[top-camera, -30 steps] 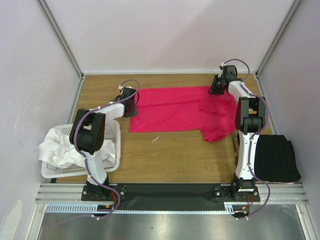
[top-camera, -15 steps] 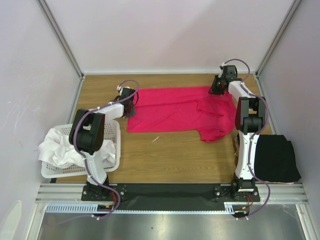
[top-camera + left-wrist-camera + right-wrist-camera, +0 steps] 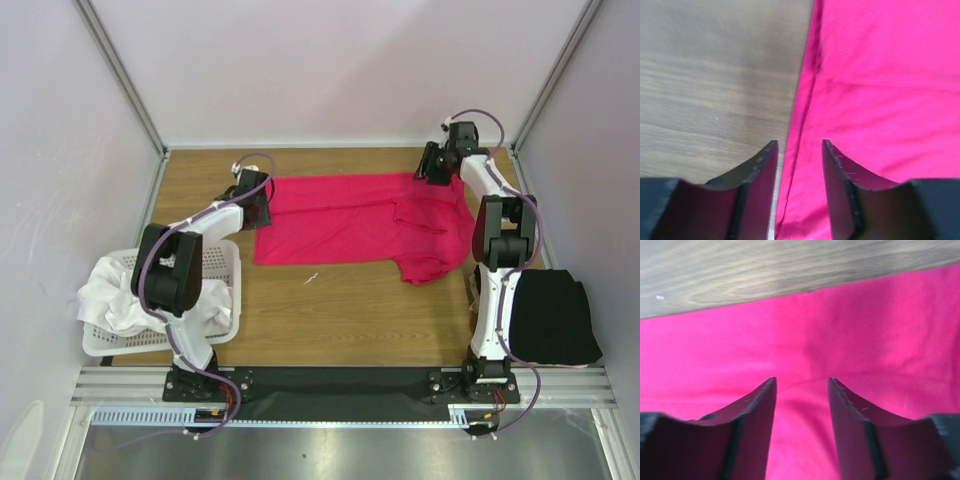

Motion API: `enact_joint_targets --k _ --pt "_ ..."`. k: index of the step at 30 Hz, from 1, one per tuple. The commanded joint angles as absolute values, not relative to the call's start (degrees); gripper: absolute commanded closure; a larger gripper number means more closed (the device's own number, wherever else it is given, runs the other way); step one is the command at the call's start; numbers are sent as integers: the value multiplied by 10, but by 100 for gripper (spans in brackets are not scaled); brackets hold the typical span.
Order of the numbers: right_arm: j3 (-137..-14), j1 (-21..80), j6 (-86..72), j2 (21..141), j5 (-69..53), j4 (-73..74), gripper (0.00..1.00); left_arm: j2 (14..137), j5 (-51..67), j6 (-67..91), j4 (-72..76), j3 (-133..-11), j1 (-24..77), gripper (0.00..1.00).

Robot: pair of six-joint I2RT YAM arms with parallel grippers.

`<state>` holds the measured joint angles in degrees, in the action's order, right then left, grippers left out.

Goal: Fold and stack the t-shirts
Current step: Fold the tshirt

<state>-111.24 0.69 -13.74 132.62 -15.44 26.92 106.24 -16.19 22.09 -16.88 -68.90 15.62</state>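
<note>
On your counter (image 3: 350, 310) the pink shirt (image 3: 340, 218) lies part-folded; black shirt (image 3: 550, 315) looks done; whites (image 3: 115, 295) wait; left tool (image 3: 799, 150), right tool (image 3: 802, 385) both gape empty.

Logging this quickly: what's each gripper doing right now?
Left gripper: open, empty, over the edge of the pink t-shirt.
Right gripper: open, empty, over the pink t-shirt.

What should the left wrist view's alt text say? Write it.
The left gripper, jaws open, hangs over the edge of a pink shirt lying flat on a wooden table. Shirt fills the right side, bare wood the left.
</note>
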Motion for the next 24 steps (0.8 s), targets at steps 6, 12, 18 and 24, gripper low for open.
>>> enact_joint_targets --k 6,12,18,24 --pt "-1000 -18 -162 1103 -111 338 41 978 -110 160 -156 -772 213 44" --pt "-772 -39 -221 930 -69 351 45 970 13 119 -85 -765 296 45" --pt "-628 -82 -269 819 -85 357 47 976 104 146 36 -725 391 46" --pt "-518 -82 -247 769 -109 276 46 1027 120 218 123 -705 474 48"
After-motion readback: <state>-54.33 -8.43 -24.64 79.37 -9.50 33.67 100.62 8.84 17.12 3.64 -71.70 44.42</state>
